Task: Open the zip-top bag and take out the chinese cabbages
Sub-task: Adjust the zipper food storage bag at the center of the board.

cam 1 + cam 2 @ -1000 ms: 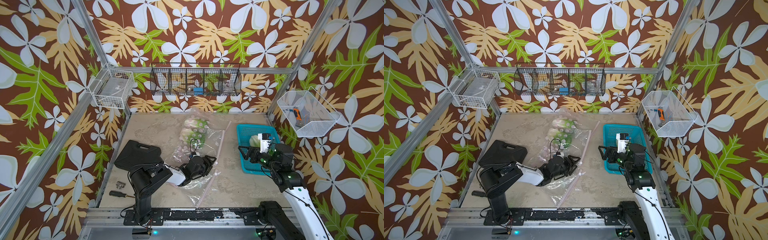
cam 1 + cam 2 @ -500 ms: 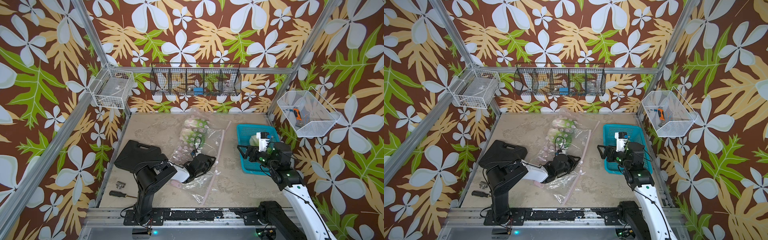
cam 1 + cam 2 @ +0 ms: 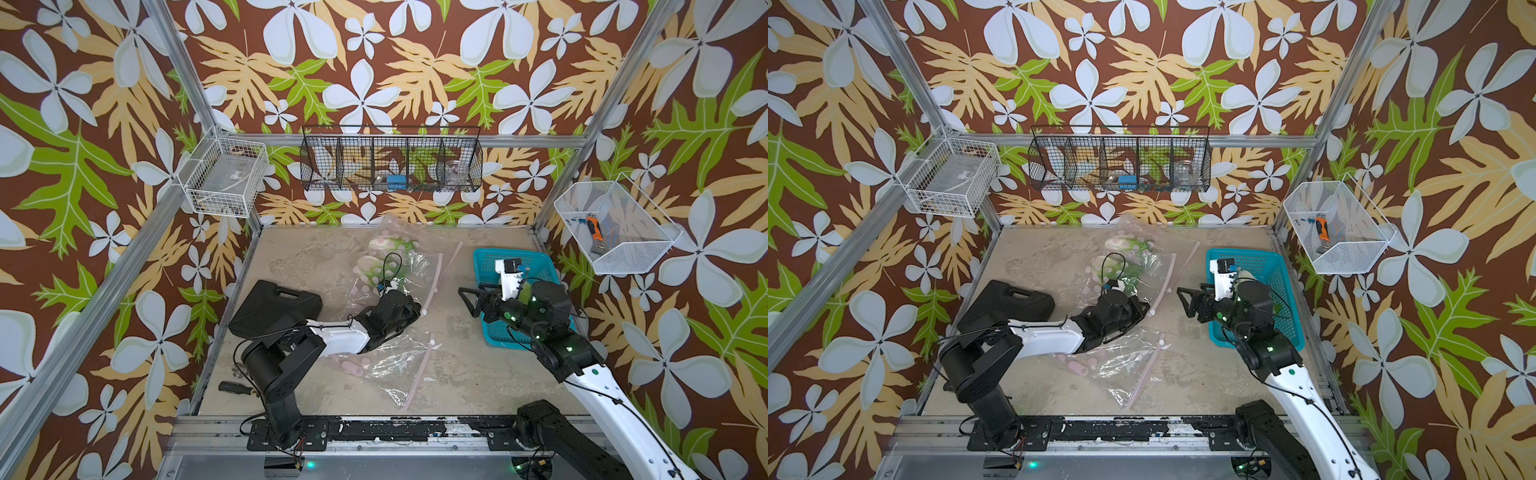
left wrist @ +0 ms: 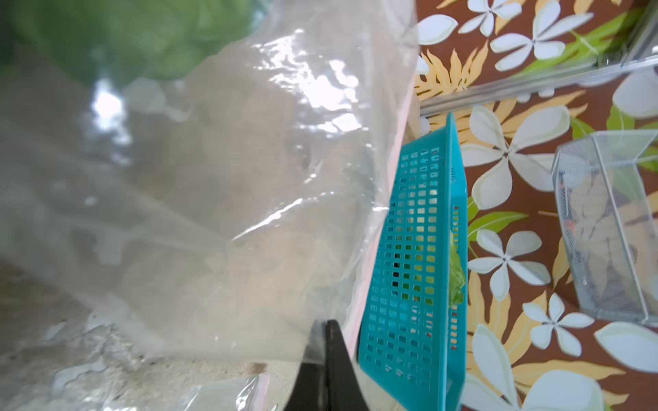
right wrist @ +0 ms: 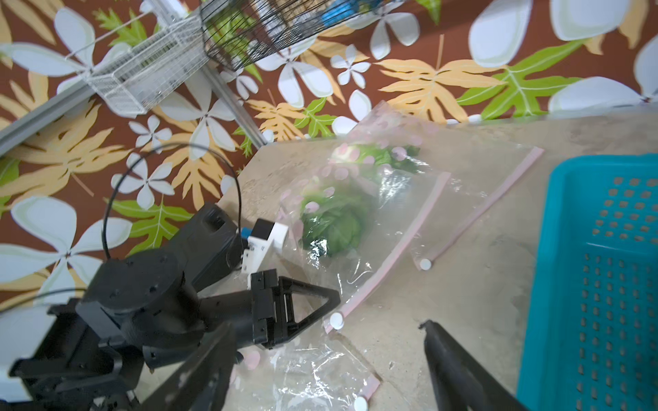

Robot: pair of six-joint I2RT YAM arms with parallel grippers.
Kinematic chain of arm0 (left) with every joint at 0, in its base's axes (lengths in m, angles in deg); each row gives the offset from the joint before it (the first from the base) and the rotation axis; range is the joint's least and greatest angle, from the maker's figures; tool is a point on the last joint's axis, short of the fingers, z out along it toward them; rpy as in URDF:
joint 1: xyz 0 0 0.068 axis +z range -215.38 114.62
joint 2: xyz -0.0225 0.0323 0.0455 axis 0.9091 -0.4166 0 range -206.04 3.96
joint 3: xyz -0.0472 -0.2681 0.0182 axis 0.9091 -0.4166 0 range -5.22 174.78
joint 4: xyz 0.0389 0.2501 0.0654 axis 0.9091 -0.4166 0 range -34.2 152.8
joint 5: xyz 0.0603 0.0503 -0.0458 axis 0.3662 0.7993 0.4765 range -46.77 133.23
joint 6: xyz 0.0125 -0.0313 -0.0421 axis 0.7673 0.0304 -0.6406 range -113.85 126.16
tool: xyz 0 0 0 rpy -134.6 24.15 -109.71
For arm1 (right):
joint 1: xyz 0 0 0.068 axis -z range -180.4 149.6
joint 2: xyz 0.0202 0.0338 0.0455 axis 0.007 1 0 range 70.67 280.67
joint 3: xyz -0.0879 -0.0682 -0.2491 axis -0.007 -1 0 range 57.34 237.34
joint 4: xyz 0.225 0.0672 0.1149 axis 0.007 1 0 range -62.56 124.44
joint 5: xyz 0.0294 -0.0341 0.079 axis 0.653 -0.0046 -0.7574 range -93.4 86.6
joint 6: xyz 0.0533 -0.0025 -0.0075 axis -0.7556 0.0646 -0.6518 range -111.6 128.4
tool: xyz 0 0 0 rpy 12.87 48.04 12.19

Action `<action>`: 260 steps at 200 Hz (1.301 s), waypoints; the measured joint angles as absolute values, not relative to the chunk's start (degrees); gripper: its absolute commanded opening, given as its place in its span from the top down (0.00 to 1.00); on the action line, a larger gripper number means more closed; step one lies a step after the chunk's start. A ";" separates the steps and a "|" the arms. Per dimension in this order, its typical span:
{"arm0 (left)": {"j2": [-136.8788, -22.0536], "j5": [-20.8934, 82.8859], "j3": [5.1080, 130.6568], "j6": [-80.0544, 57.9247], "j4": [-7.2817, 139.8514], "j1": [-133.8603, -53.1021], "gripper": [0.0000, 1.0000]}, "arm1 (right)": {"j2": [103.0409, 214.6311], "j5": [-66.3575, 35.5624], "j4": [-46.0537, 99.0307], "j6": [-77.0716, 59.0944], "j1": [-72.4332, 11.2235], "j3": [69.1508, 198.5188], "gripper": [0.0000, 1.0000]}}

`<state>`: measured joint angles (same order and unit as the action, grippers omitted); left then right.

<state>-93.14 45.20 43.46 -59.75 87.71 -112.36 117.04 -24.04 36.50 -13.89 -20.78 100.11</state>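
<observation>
The clear plastic zip-top bags (image 3: 388, 355), printed with pink dots and edged with pink seal strips, lie crumpled on the beige mottled tabletop (image 3: 311, 266) just beside the teal perforated plastic basket (image 3: 512, 252). Their mouths face the basket and each has its own strip. Two of the chinese cabbages (image 3: 384, 245), pale at the base and crinkled green at the top, sit inside two overlapping bags, one in each, at the end farthest from the basket, and the right wrist view shows them through the film (image 5: 334, 220). In the left wrist view a green leafy piece, possibly a third cabbage, shows through the basket's wall (image 4: 409, 249). The left gripper (image 4: 325, 341) is raised above the table at one bag's basket-facing side, its black jaws pressed together on a fold of the clear film right next to a pink strip; both top views show it there (image 3: 1138, 309). The right gripper (image 3: 467, 301) hangs over the tabletop at the basket's bag-facing edge, pointing toward the bags. Its jaws are spread wide with nothing between them (image 5: 325, 325). A black moulded plastic case (image 3: 276, 305) rests beyond the bags from the basket.
</observation>
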 measured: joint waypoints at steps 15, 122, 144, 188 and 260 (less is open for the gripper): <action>-88.66 43.26 42.33 -54.01 83.60 -111.31 1.00 | 116.82 -21.09 33.20 -12.23 -25.29 99.10 0.14; -46.89 41.82 23.71 -35.27 61.79 -101.39 1.00 | 126.85 -5.97 -2.52 23.60 -50.77 84.17 0.06; -44.07 39.13 20.60 -34.64 60.63 -97.52 1.00 | 129.28 -6.80 -10.17 32.34 -51.10 79.67 0.08; -43.61 35.15 21.04 -32.74 58.66 -95.10 1.00 | 135.44 -7.52 -18.91 44.47 -53.64 78.99 0.06; -47.46 30.67 23.47 -31.71 58.84 -94.35 1.00 | 147.88 -1.92 -23.02 58.31 -58.95 81.66 0.09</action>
